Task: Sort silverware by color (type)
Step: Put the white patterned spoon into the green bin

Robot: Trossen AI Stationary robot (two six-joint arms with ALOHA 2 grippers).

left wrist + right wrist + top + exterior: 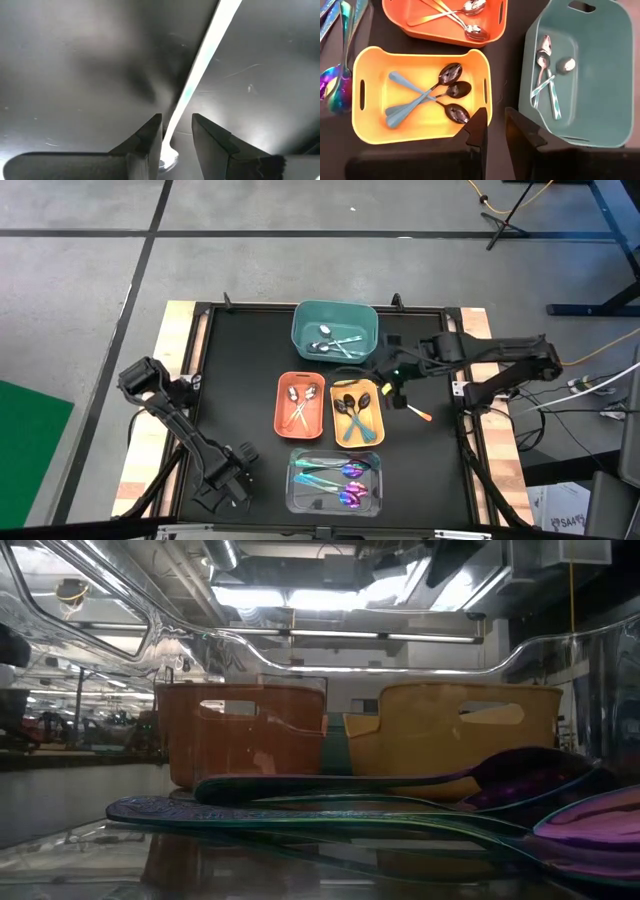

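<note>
Left gripper (232, 480): low over the near-left of the dark surface (240, 380); fingers (145, 145) slightly apart, holding nothing.
Right gripper (385, 380): above the gap between yellow bin (365, 130) and teal bin (600, 100); fingers (477, 132) narrowly parted, empty.
Black-headed spoons (447, 90): in the yellow bin, just ahead of the right fingers.
Orange-handled utensil (419, 413): loose on the surface, beside the right gripper.
Iridescent spoons (335, 480): in the clear bin (295, 500).
Silver spoons (303, 402): in the orange bin (285, 425).

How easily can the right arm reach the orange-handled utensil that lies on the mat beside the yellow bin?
Probably easily. The orange-handled utensil lies alone on the bare mat, just outside the yellow bin. The right gripper hovers close by, and nothing stands between them.
</note>
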